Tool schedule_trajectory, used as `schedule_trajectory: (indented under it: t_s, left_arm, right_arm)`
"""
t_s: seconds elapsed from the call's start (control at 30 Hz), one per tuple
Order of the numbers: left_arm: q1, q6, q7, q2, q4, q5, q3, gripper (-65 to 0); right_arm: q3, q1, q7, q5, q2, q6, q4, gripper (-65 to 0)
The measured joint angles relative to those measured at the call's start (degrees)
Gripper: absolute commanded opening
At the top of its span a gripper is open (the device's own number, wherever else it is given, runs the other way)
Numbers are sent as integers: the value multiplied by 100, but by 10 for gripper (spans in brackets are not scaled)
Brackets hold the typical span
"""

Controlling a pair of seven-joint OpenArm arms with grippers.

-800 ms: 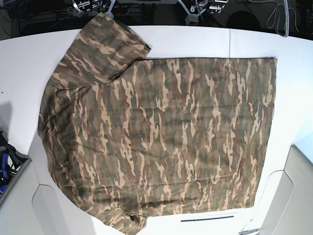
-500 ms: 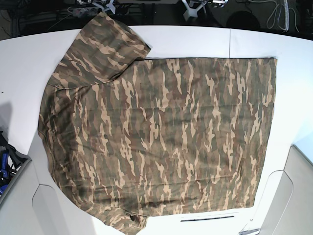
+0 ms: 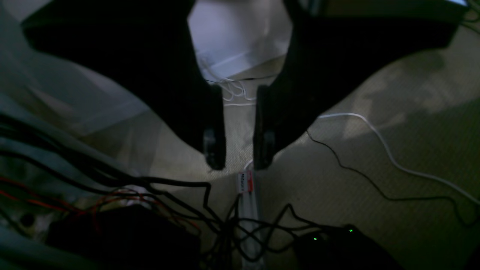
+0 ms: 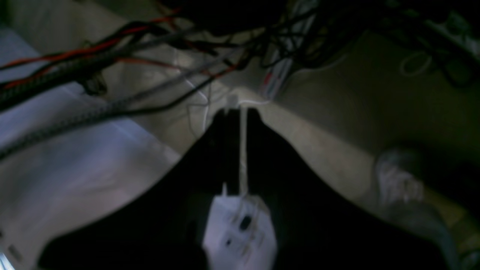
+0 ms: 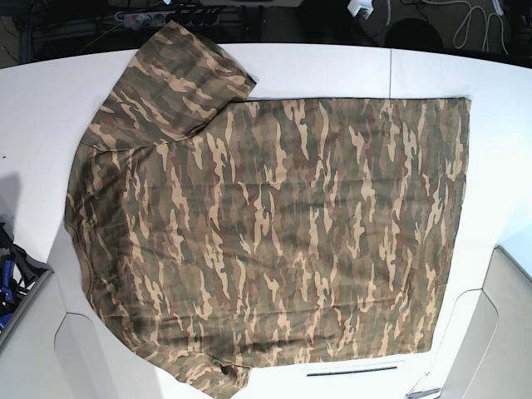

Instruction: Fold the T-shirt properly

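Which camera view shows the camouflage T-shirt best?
The base view: the T-shirt lies spread flat on the white table, nearly whole in frame. Both wrist views show only floor and cables, no shirt.

A: Setting?

B: Robotics lab or test bay. Evidence: a white bench (image 5: 50, 100) of joined panels with rounded cut-outs along its near edge, under an overhead camera.

A: Other indicators?

B: Loose black cables (image 3: 180, 187) and red wires (image 4: 75, 50) bundled over a pale carpeted floor (image 3: 393, 150); a white cable (image 3: 378, 138) trailing across it; a dark box with green indicator lights (image 3: 337, 243); a white power strip (image 5: 145, 15) and more cabling in the dark strip beyond the bench's far edge.
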Motion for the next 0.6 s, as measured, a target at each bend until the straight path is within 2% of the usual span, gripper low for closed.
schedule_trajectory:
  t_s: [0.13,0.4,0.47,0.6]
  left_arm:
    - [551,-4,188,-13,977,-227,-221,-484]
    - [1628,-20,470,-13,3132,-494,-1165,-483]
    - [1825,-22,667,-11,3589,-741,-1460,-480]
    - [2083,-37,1084,-11,4295,-1401,-2017,-408]
  right_arm:
    - [-2,-503,-938,566,254,-4,1062,-626]
    - [310,-1266,-1156,938,409,0,2914,-627]
    - [452,-1419,-1449,1178,407,7,3344,-627]
    - [811,-1497,-2199,2144,398,52,4245,-627]
